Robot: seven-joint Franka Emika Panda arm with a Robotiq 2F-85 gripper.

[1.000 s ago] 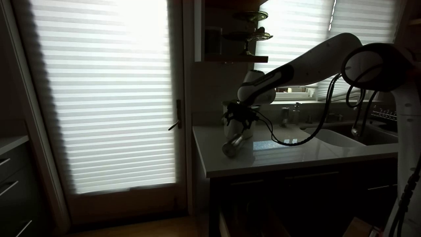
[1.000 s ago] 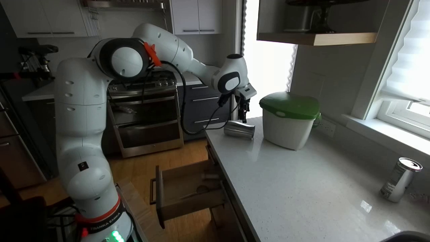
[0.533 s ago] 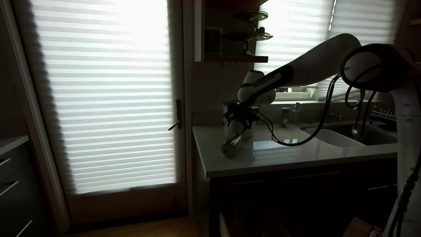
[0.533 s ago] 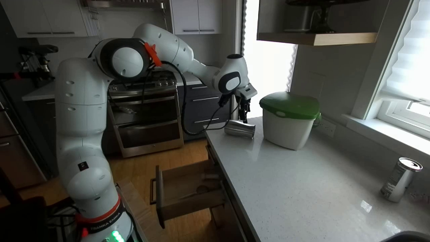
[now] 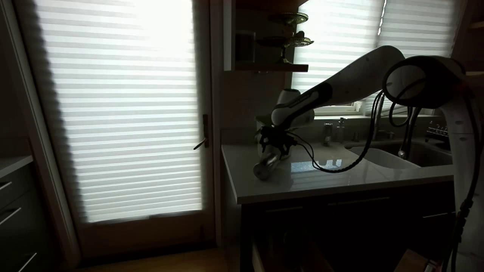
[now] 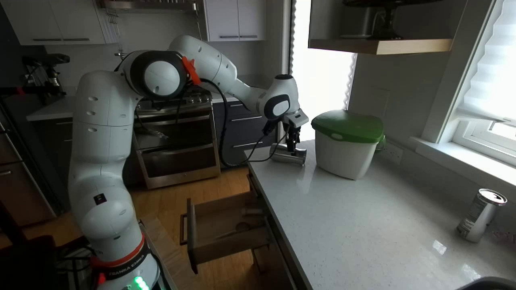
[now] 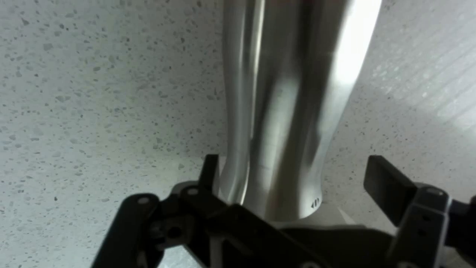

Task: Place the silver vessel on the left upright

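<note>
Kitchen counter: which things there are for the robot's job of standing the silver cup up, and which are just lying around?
For the job:
silver vessel, on its side
jaws, open by one end of it

Just lying around:
green-lidded bin
metal can
bottle

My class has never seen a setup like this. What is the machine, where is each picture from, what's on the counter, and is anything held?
The machine is a white jointed robot arm ending in a black two-fingered gripper. Both exterior views come from cameras standing outside it; the wrist view looks down from its wrist. On the pale speckled counter are a shiny, rounded silver metal vessel on its side, a green-lidded white plastic bin and a silver cylindrical can. Nothing is gripped: the open fingers straddle the vessel, with a clear gap at one; whether the other touches is unclear.
</note>
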